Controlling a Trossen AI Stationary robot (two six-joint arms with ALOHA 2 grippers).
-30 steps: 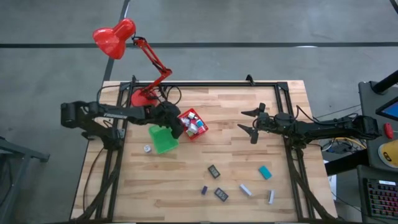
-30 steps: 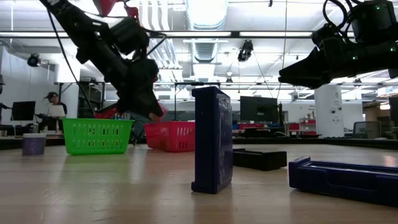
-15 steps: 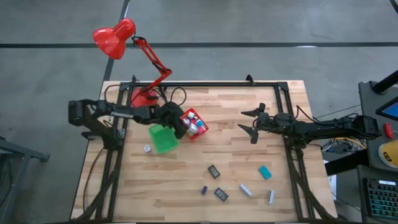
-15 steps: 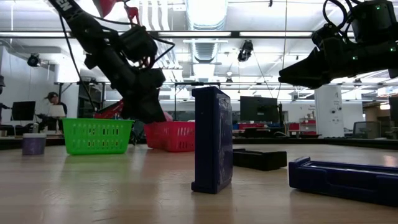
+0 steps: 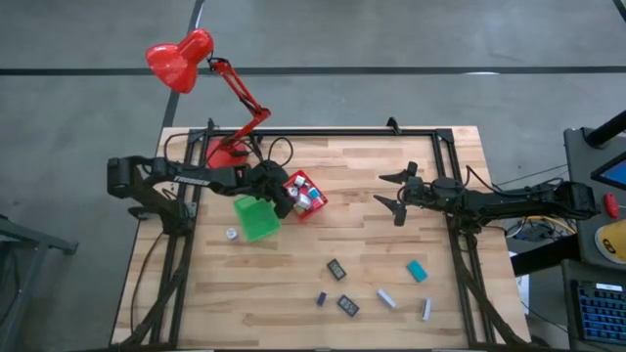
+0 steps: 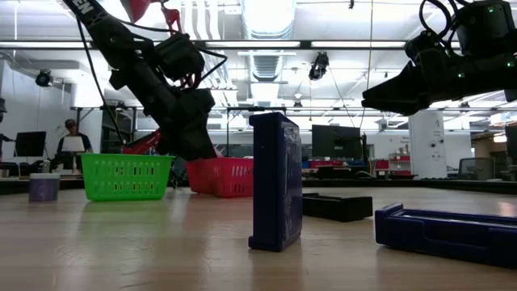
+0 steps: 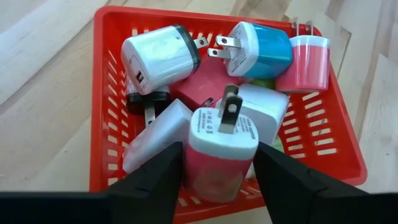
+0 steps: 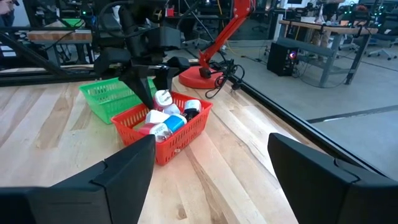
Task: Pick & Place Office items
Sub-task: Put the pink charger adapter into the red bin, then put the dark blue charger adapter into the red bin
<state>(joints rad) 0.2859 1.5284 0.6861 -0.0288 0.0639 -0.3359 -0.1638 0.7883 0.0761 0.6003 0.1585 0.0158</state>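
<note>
Green bin [image 5: 256, 219] partly hidden; its contents unseen.

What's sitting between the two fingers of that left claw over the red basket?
A pink-and-white plug adapter, prongs up, sits between the left claw's fingers above the red basket. The left wrist view shows it.

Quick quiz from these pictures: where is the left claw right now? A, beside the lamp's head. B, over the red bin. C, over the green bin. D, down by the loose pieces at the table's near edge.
B: the left claw hangs over the red bin of plug adapters, a pink-and-white adapter between its fingers.
</note>
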